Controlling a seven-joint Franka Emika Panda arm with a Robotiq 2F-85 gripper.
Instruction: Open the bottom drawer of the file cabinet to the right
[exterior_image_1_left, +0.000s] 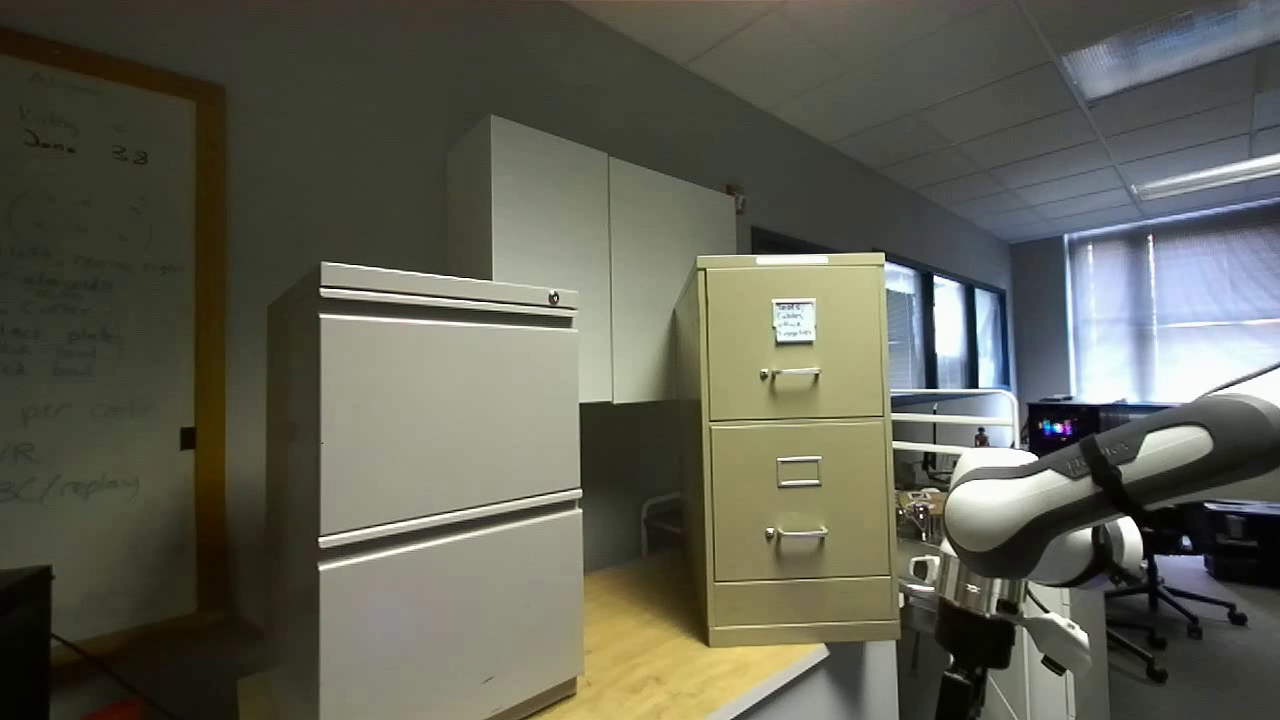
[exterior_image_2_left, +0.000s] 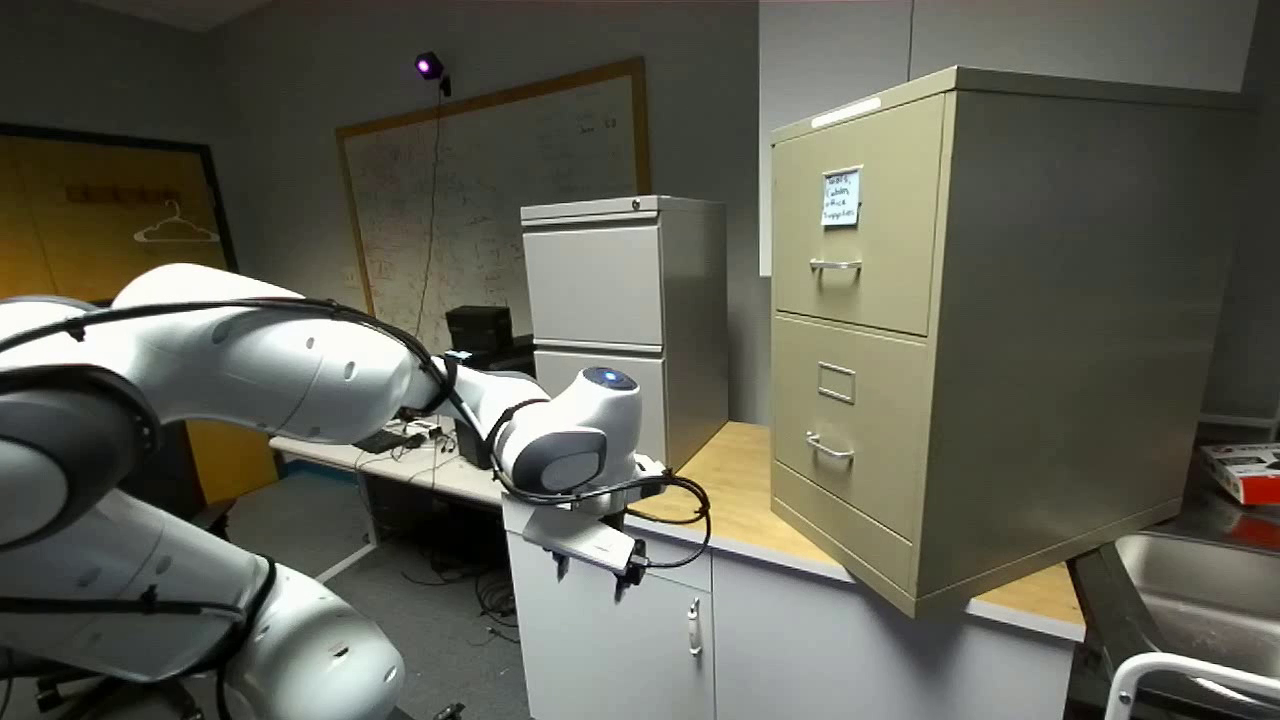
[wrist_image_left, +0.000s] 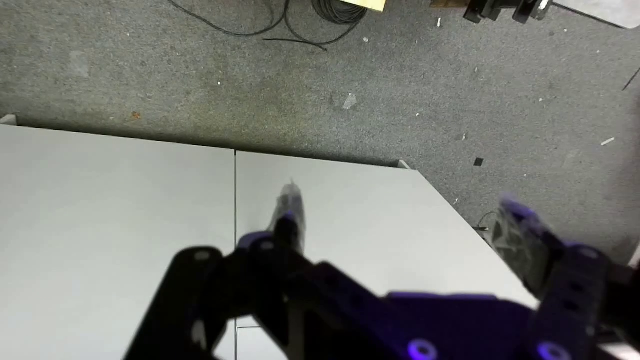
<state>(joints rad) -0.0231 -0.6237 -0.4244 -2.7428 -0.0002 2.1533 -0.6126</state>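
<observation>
I have the pincer (wrist_image_left: 401, 200) wide, standing apart from the file cabinet (exterior_image_2_left: 985, 340). In an exterior view the bottom drawer (exterior_image_2_left: 852, 422), closed, is at the pincer's two o'clock. The file cabinet sits on the bench (exterior_image_1_left: 650, 630), grey cabinet (exterior_image_1_left: 450, 430) at its nine o'clock in both exterior views.

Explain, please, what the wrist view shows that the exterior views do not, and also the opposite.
Only the wrist view: a pale scrap and a small dark square on the grey carpet.
Only the exterior views: the tan file cabinet, its bottom drawer shut; the light-grey drawer cabinet; and the whiteboard.
Shared by all three: the grey carpet and at least part of the hand.
</observation>
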